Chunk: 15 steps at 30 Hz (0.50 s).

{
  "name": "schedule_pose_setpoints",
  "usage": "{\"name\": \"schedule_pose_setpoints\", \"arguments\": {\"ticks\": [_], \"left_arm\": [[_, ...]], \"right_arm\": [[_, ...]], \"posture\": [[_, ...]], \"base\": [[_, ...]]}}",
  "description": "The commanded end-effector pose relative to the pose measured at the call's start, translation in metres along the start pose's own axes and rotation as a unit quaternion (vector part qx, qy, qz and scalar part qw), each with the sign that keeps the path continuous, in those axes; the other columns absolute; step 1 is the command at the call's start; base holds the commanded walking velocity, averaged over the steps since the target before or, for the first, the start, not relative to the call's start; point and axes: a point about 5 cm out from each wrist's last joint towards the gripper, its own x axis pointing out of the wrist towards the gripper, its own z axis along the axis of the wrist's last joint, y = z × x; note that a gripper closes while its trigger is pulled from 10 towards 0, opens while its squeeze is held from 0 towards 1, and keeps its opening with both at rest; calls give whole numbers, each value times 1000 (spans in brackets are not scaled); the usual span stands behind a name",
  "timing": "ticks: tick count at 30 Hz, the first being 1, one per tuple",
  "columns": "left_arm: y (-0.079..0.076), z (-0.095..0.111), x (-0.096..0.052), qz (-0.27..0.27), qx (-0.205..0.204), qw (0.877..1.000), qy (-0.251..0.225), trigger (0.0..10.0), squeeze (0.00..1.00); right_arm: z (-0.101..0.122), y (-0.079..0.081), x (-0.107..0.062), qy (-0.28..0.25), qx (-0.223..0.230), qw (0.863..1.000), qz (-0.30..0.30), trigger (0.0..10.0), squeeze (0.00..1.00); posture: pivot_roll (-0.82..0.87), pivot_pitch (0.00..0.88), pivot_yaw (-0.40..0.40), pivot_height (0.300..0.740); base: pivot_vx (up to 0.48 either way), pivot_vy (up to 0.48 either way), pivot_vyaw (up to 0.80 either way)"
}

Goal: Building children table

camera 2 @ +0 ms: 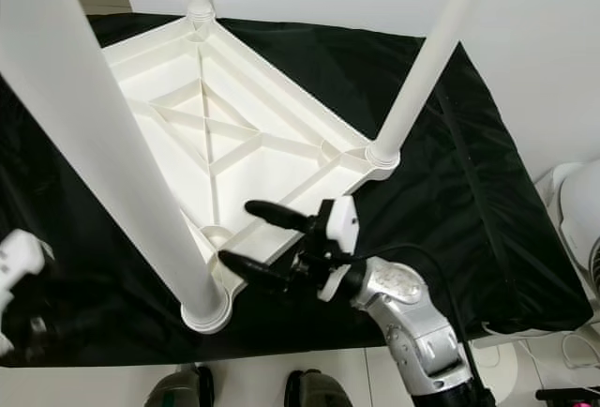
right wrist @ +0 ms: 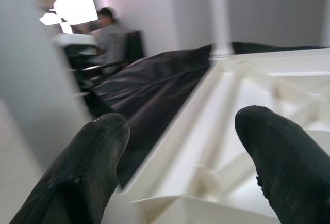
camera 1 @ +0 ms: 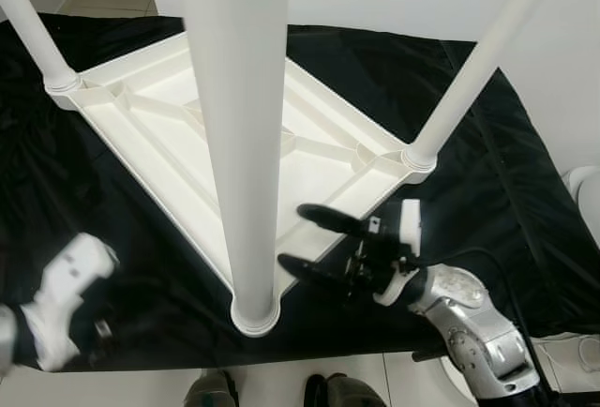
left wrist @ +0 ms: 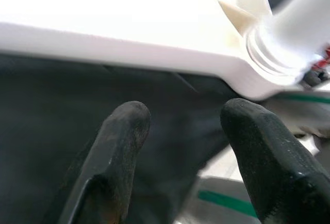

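The white children's table [camera 1: 178, 135] lies upside down on a bench draped in black cloth [camera 1: 497, 173], its legs standing up from the corners. The right gripper [camera 1: 298, 236] hovers over the tabletop's near edge, just right of the nearest leg [camera 1: 246, 144], jaws spread and holding nothing. The left gripper [left wrist: 180, 131], jaws also spread and empty, sits low at the bench's near-left edge beside the near corner.

Near leg [camera 1: 239, 144] stands just left of the spread right gripper [camera 1: 302, 236], blocking passage left; open tabletop underside [camera 1: 169, 135] beyond lies unobstructed.
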Motion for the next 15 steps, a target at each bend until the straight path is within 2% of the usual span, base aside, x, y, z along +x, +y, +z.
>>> {"name": "schedule_pose_setpoints", "arguments": {"ticks": [1,2,3,5,6,9,12,14,15], "left_arm": [[-5,0,2,-14,-1,1000,-7,10000,0],[-5,0,2,-14,-1,1000,-7,10000,0],[-10,1,7,-20,-5,1000,-15,10000,0],[-10,1,7,-20,-5,1000,-15,10000,0],[-15,1,13,-28,2,999,-23,10000,0],[-20,5,30,-3,33,997,-65,10000,0],[-20,7,32,5,38,996,-76,10000,0],[-19,13,39,35,43,993,-100,10000,0],[-19,13,39,35,43,993,-100,10000,0]], "right_arm": [[0,-5,-1,-4,-9,1000,-26,10000,0],[0,-5,-1,-4,-9,1000,-26,10000,0],[0,-9,-1,-7,-12,998,-54,10000,0],[0,-9,-1,-7,-12,998,-54,10000,0],[0,-13,-3,-11,-12,996,-87,10000,0],[0,-20,-13,-17,-24,982,-185,10000,0],[0,-20,-16,-15,-29,979,-202,10000,0],[1,-24,-25,-19,-47,964,-261,10000,0],[1,-24,-25,-19,-47,964,-261,10000,0]], "posture": [[75,151,-38,740],[75,151,-38,740],[76,152,-36,740],[76,152,-36,740],[73,152,-32,740],[64,159,-21,740],[64,159,-21,740],[58,163,-11,740],[58,163,-11,740]], "base": [[0,0,0],[0,0,0],[0,0,0],[0,0,0],[0,0,0],[0,0,0],[0,0,0],[0,0,0],[0,0,0]]}}
